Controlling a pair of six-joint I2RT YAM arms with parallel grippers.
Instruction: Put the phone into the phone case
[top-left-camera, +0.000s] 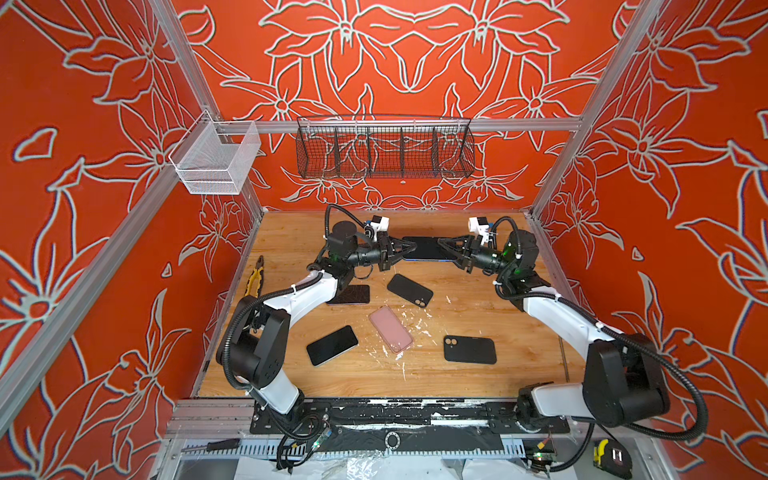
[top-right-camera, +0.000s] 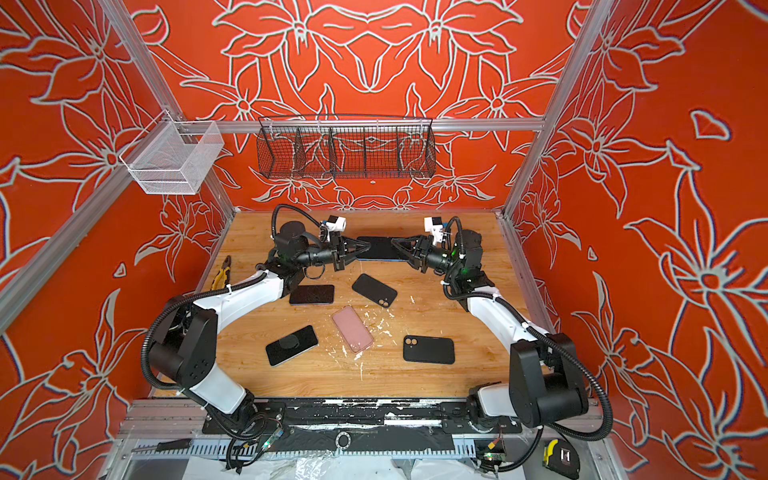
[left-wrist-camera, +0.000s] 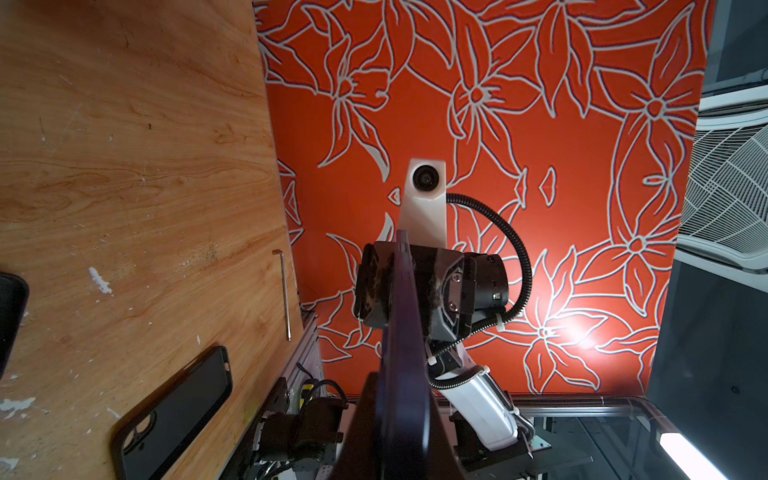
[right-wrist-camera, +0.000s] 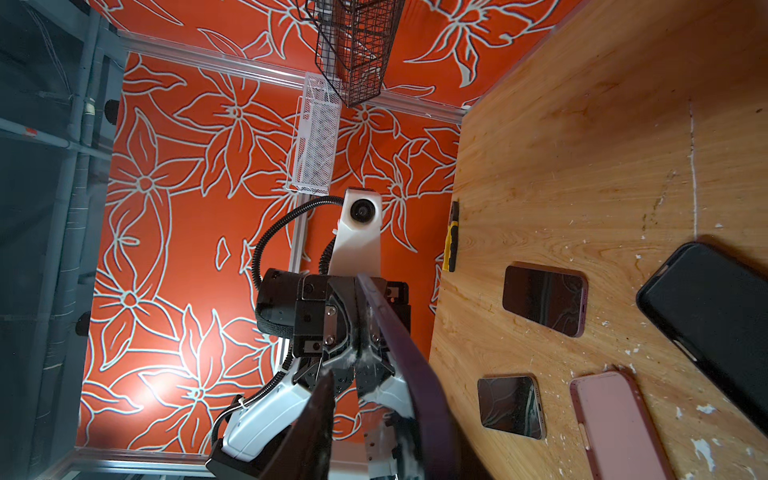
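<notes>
A dark phone (top-left-camera: 424, 248) with a blue edge hangs flat above the back middle of the table, seen in both top views. My left gripper (top-left-camera: 411, 248) is shut on its left end; the left wrist view shows the phone (left-wrist-camera: 401, 374) edge-on, pinched between the fingers. My right gripper (top-left-camera: 442, 246) straddles the other end. In the right wrist view the phone (right-wrist-camera: 399, 357) lies against one finger while the other finger (right-wrist-camera: 318, 415) stands apart from it, so that gripper (right-wrist-camera: 365, 424) is open. Two black phone cases (top-left-camera: 410, 290) (top-left-camera: 470, 350) and a pink case (top-left-camera: 390, 329) lie on the wood.
Two more phones (top-left-camera: 332, 345) (top-left-camera: 349, 294) lie screen up near the left arm. Yellow-handled pliers (top-left-camera: 254, 276) rest at the table's left edge and a thin hex key (top-left-camera: 564, 357) at the right edge. A black wire basket (top-left-camera: 384, 147) hangs on the back rail and a white one (top-left-camera: 216, 160) on the left rail.
</notes>
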